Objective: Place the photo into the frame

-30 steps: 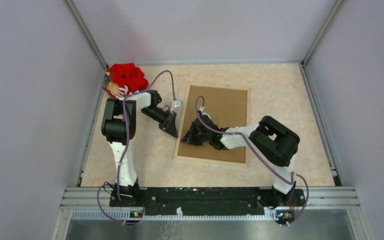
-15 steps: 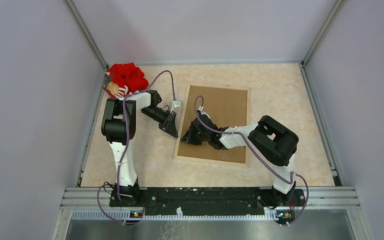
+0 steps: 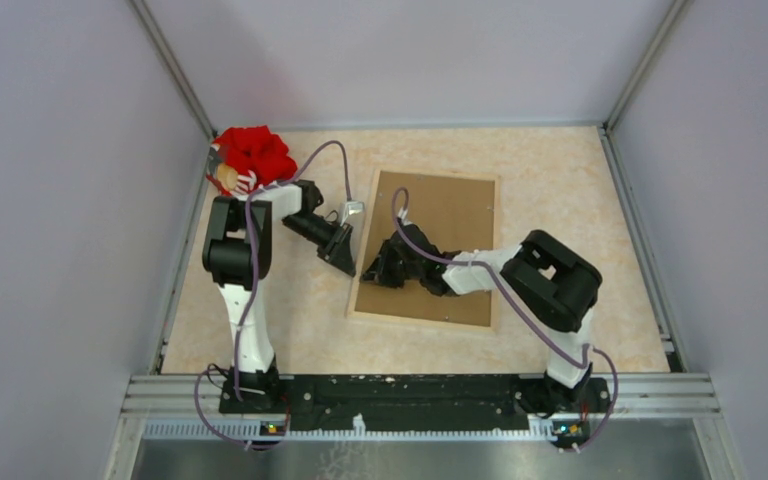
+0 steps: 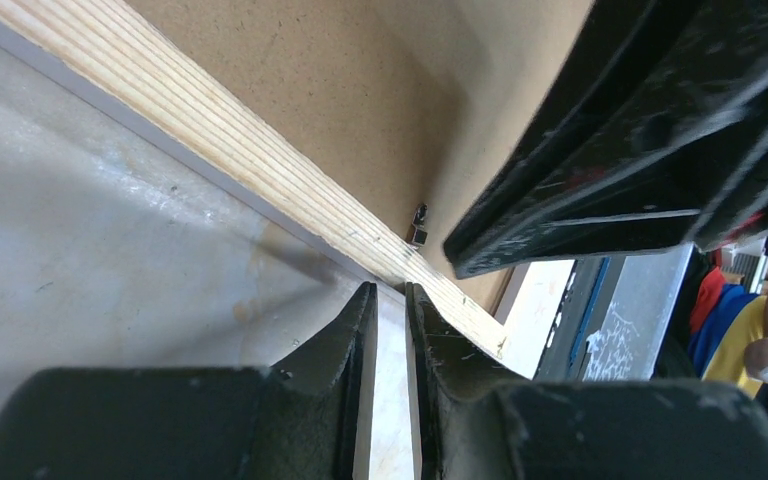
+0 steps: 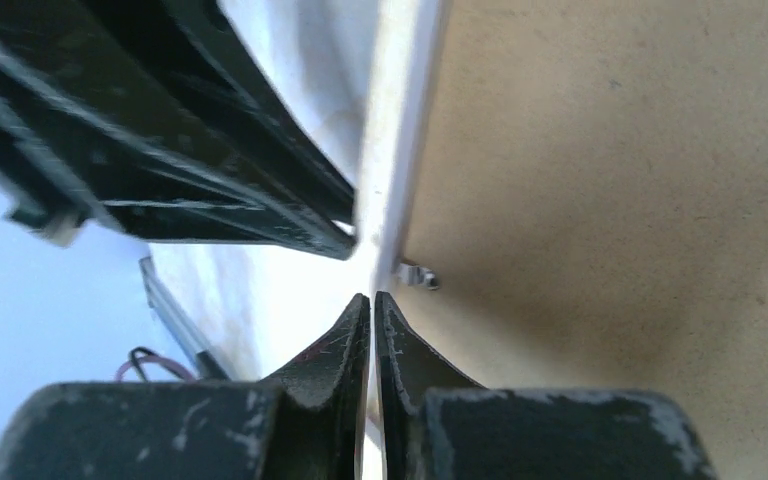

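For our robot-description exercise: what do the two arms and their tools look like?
The left arm and right arm are built of white links and bulky black joints. A purple cable loops along each. The left tool and right tool each have two black, tapering fingers, scuffed with pale scratches.

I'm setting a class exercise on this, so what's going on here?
Both arms work at the left rail of the frame, which lies back-up on the table with a brown board in it. The right end effector is shut beside a metal tab. The left end effector is nearly closed at the rail; a grip is unclear. No photo shows.
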